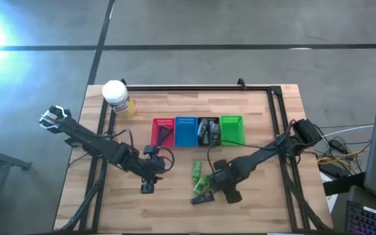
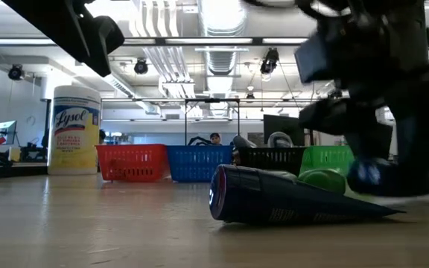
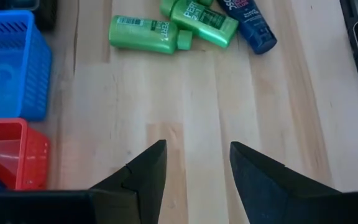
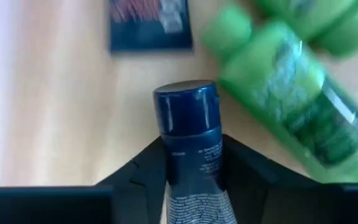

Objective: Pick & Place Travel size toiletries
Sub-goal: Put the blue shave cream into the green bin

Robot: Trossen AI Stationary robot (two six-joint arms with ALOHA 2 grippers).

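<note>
Three bright green bottles (image 1: 198, 172) (image 1: 202, 188) and a dark tube (image 1: 202, 199) lie flat on the table near its front middle. In the low view that dark tube (image 2: 289, 205) lies on its side in front. My right gripper (image 1: 216, 177) stands just right of them and is shut on a second dark blue tube (image 4: 188, 124). My left gripper (image 1: 147, 187) hovers left of the pile, open (image 3: 197, 146), with nothing between its fingers. Its wrist view shows the green bottles (image 3: 145, 34) and a dark tube (image 3: 253, 28) farther off. My right gripper pinches the dark blue tube between its two fingers (image 4: 148, 171), on the body just behind the blue cap (image 4: 185, 106). The fingers lie along the tube, and the cap end sticks out past the fingertips. Whether the tube clears the table I cannot tell.
Four slotted baskets stand in a row behind the pile: red (image 1: 162, 130), blue (image 1: 186, 130), black (image 1: 207, 129) with items inside, green (image 1: 232, 128). A white-capped yellow jar (image 1: 117, 98) stands at the far left corner. Bare wood lies along the near edge.
</note>
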